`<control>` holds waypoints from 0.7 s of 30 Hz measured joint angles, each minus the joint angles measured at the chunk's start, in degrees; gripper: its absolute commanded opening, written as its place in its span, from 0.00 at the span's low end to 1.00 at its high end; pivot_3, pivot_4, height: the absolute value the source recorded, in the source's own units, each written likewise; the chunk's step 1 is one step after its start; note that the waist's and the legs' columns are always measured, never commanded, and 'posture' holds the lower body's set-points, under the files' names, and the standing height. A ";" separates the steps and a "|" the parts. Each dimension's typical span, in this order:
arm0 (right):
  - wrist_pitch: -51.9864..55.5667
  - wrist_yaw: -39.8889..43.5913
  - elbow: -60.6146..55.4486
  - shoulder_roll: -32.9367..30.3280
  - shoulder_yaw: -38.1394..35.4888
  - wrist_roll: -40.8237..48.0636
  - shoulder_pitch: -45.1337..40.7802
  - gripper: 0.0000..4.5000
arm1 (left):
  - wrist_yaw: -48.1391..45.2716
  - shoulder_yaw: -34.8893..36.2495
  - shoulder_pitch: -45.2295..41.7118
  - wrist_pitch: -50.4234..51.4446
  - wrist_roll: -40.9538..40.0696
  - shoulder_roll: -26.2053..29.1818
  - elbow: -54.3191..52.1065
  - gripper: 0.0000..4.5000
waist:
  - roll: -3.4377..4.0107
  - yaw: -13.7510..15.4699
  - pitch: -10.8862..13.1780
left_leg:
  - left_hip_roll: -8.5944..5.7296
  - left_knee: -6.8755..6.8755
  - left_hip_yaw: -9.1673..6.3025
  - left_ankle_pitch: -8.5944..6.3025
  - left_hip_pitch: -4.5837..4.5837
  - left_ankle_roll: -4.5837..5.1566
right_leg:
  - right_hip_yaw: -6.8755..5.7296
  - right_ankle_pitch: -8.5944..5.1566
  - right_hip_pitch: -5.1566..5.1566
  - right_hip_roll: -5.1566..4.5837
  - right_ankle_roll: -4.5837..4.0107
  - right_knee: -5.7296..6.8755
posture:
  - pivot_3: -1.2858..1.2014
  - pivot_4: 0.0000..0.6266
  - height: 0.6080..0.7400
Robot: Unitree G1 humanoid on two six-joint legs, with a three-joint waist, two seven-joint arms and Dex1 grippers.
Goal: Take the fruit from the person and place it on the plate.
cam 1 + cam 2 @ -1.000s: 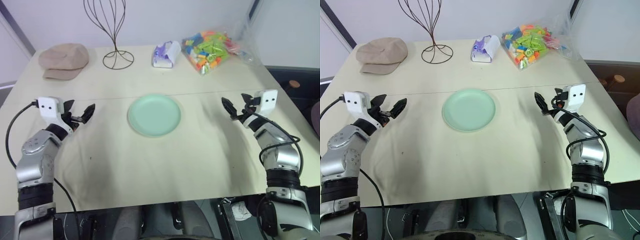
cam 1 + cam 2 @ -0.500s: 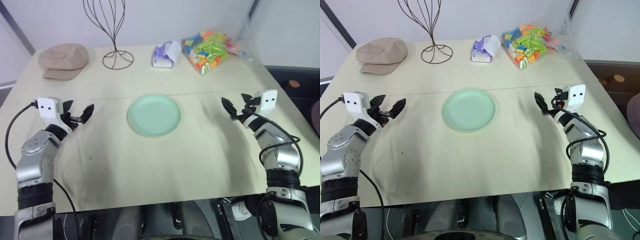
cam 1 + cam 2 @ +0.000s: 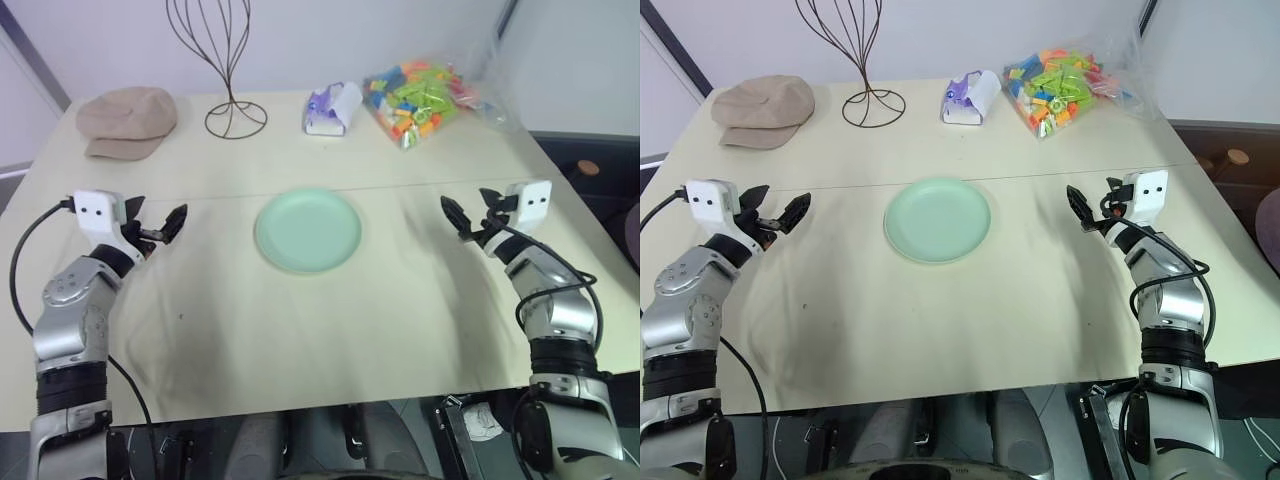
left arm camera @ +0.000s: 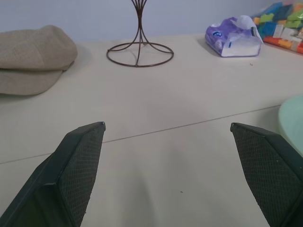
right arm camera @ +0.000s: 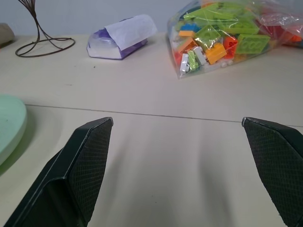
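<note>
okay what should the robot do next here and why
Probably hold both arms where they are, jaws open. The plate lies bare between the left gripper and right gripper, and there is no fruit or hand to take from yet.

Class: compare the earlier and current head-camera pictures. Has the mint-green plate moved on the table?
No. The plate sits just below the table's seam line, as before, with both claws open and apart from it.

On my counter [image 3: 300, 340] I count one pale green plate [image 3: 308, 231], one beige flat cap [image 3: 127, 120], one dark wire stand [image 3: 232, 75], one purple pack of tissues [image 3: 333, 108] and one clear bag of toy blocks [image 3: 422, 92]; the blocks inside are too many and too jumbled for me to count. I have two claws over it: the left claw [image 3: 153, 223] and the right claw [image 3: 472, 212].
</note>
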 measured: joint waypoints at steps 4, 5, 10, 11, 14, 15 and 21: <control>0.00 0.08 0.00 0.01 0.00 -0.01 0.00 1.00 | 0.00 0.00 0.00 0.00 0.02 0.00 0.00 0.99 | 0.00 0.00 0.00 | 0.00 0.00 0.00 0.00 0.00 0.00 | 0.00 0.00 0.00 0.00 0.00 0.00 | 0.52 0.24 1.00; 0.00 0.08 0.00 0.02 0.00 -0.01 0.00 1.00 | 0.00 0.00 0.00 0.00 0.02 0.00 0.00 0.99 | 0.00 0.00 0.00 | 0.00 0.00 0.00 0.00 0.00 0.00 | 0.00 0.00 0.00 0.00 0.00 0.00 | 0.52 0.24 1.00; 0.00 0.08 0.00 0.04 0.00 -0.02 0.00 1.00 | 0.02 -0.01 0.00 0.01 0.03 0.00 0.00 0.99 | 0.00 0.00 0.00 | 0.00 0.00 0.00 0.00 0.00 0.00 | 0.00 0.00 0.00 0.00 0.00 0.00 | 0.52 0.24 1.00; 0.00 0.07 0.00 0.05 0.00 -0.02 0.00 1.00 | 0.02 -0.01 0.00 0.00 0.03 0.00 0.00 0.99 | 0.00 0.00 0.00 | 0.00 0.00 0.00 0.00 0.00 0.00 | 0.00 0.00 0.00 0.00 0.00 0.00 | 0.52 0.24 1.00; 0.00 0.06 0.00 0.05 0.00 -0.03 0.00 1.00 | 0.02 -0.01 0.00 0.00 0.05 0.00 0.00 0.99 | 0.00 0.00 0.00 | 0.00 0.00 0.00 0.00 0.00 0.00 | 0.00 0.00 0.00 0.00 0.00 0.00 | 0.52 0.24 1.00; 0.00 0.06 0.00 0.05 0.00 -0.04 0.00 1.00 | 0.02 -0.01 0.00 0.00 0.06 0.00 0.00 0.99 | 0.00 0.00 0.00 | 0.00 0.00 0.00 0.00 0.00 0.00 | 0.00 0.00 0.00 0.00 0.00 0.00 | 0.52 0.24 1.00; 0.00 0.05 0.00 0.07 0.00 -0.05 0.00 1.00 | 0.03 -0.01 0.00 0.00 0.10 0.00 0.00 0.99 | 0.00 0.00 0.00 | 0.00 0.00 0.00 0.00 0.00 0.00 | 0.00 0.00 0.00 0.00 0.00 0.00 | 0.52 0.24 1.00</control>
